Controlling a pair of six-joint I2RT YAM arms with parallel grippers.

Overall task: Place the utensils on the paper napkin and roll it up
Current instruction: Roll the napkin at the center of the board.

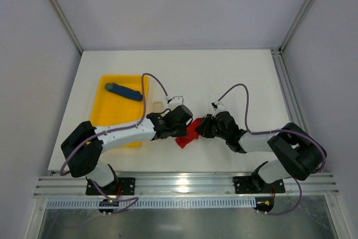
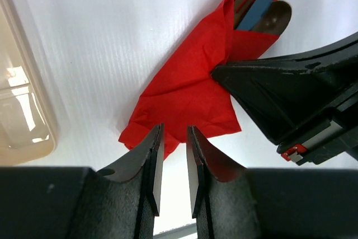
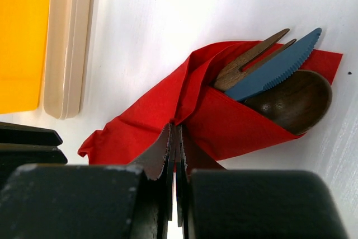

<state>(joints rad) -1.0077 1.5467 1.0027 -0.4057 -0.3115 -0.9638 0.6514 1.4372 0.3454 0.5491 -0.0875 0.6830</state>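
To the left of the left claw (image 2: 174, 130) lies a shallow yellow plastic tray (image 1: 112, 113) holding a dark blue stick-shaped object (image 1: 124, 91). A small cream plastic piece (image 1: 158, 105) rests beside the tray, just beyond that claw. The left claw's jaws stand narrowly parted, gripping nothing. The lower edge of the thin red paper napkin (image 2: 184, 90) lies right at their tips, and the rest stretches ahead and rightward.

The napkin is loosely folded into a crumpled wrap on the white table (image 1: 224, 76), between the two claws. Bundled in it are the utensils: a brown wooden fork (image 3: 251, 60), a blue serrated knife (image 3: 279, 62) and a dark wooden spoon (image 3: 293, 102). Their heads poke out of the wrap's open end, ahead and to the right of the right claw (image 3: 175, 130).

The right claw is clamped tight, pinching a raised fold of the napkin at its tips, close to the utensils.
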